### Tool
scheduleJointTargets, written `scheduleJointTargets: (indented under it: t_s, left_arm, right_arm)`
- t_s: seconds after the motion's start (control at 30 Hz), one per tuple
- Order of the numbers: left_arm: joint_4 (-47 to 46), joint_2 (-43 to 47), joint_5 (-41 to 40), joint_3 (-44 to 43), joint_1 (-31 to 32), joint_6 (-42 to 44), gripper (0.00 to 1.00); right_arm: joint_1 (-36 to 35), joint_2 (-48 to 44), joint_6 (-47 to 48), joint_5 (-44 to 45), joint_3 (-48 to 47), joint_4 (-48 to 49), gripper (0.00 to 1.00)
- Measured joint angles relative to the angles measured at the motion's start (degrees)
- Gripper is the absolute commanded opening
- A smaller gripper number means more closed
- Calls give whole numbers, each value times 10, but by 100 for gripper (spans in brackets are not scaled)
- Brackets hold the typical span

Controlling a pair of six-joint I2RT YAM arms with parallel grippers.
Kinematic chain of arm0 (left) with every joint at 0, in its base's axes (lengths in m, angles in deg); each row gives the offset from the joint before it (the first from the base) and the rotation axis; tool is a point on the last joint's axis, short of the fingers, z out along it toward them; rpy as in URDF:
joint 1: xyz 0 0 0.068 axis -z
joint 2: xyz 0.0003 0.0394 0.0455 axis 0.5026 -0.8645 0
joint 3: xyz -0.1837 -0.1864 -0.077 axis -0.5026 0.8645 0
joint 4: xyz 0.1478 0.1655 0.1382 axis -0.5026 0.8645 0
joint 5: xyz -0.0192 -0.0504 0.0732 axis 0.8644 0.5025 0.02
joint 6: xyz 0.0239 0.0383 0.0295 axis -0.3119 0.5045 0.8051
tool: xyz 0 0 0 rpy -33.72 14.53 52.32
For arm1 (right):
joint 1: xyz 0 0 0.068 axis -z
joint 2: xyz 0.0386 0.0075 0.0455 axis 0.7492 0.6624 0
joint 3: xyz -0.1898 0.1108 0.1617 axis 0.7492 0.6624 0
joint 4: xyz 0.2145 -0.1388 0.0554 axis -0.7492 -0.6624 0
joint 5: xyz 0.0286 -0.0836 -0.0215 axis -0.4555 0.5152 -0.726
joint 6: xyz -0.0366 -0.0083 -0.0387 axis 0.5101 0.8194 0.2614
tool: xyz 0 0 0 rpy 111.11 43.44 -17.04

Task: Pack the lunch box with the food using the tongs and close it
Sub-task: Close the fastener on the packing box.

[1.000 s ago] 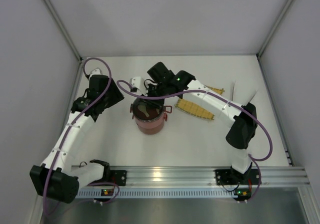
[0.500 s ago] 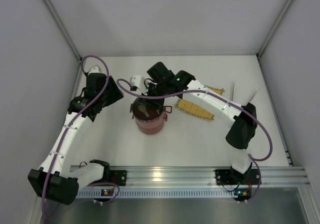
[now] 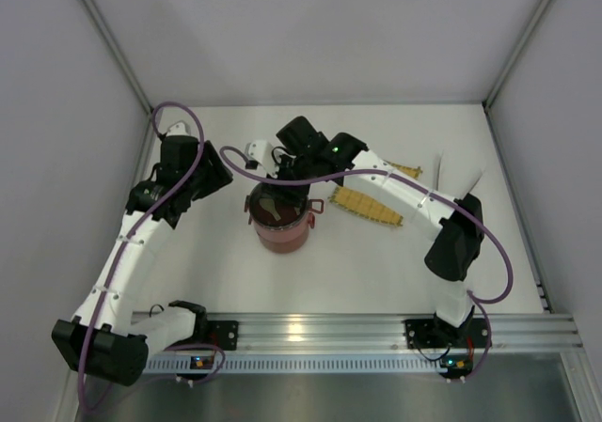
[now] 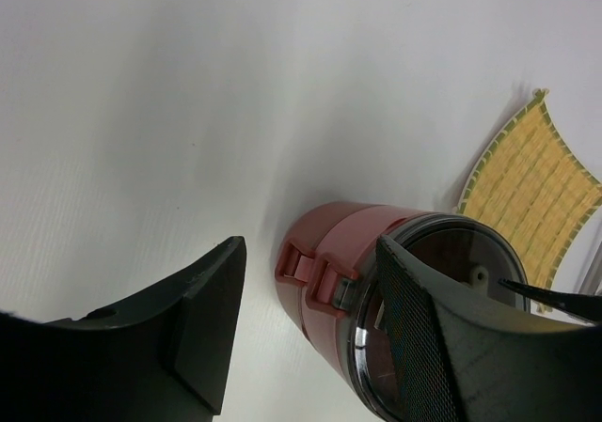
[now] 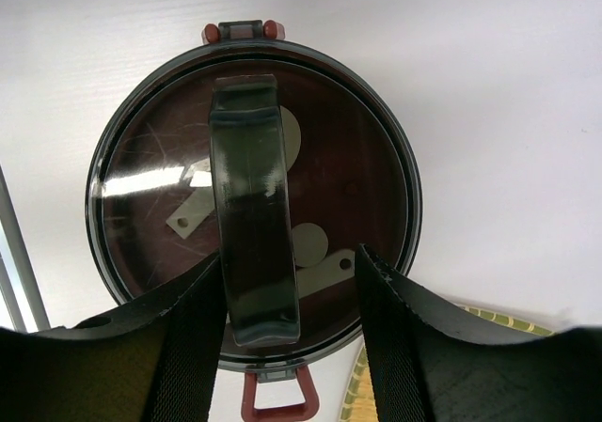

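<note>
Right claw (image 5: 287, 257) hangs straight over the lunch box (image 5: 362, 173), its jaws standing moderately wide on either side of the lid's handle (image 5: 249, 206). The handle sits close by one finger and apart from the other, so nothing is gripped. The wrist view shows the domed lid seated level on the box rim, with a red clasp (image 5: 235, 32) at the far edge and a red loop (image 5: 273, 408) at the near edge.

Left claw (image 4: 308, 243) is also wide and empty. It is off to the left of the box, apart from it and pointed toward its side, where the stacked red tiers and their clips (image 4: 315, 272) show.

From above, the box stands in the middle of the surface (image 3: 376, 272), with the yellow mat (image 3: 369, 208) just to its right. The thin pale tongs (image 3: 440, 173) lie farther right, near the far edge. No food shows outside the box, and what lies under the lid is too dim to name.

My judgement is that packing is over and the closing step is in hand, with the lid set in place. The next move calls for the right claw to rise straight up so neither finger catches the handle and drags the lid askew. Whether the clasps are fastened I cannot tell. If they are not, one claw would have to steady the box while the other presses them home.
</note>
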Motion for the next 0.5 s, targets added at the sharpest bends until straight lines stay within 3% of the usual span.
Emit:
scheduleJointTargets:
  t_s: [0.1,0.5]
  left_arm:
    - [0,0,3,-3,0,1,63]
    - [0,0,7,-7,0,2,63]
  right_arm:
    - [0,0,-4,5,0,1,63]
    - [0,0,-7,12,-4,-3,67]
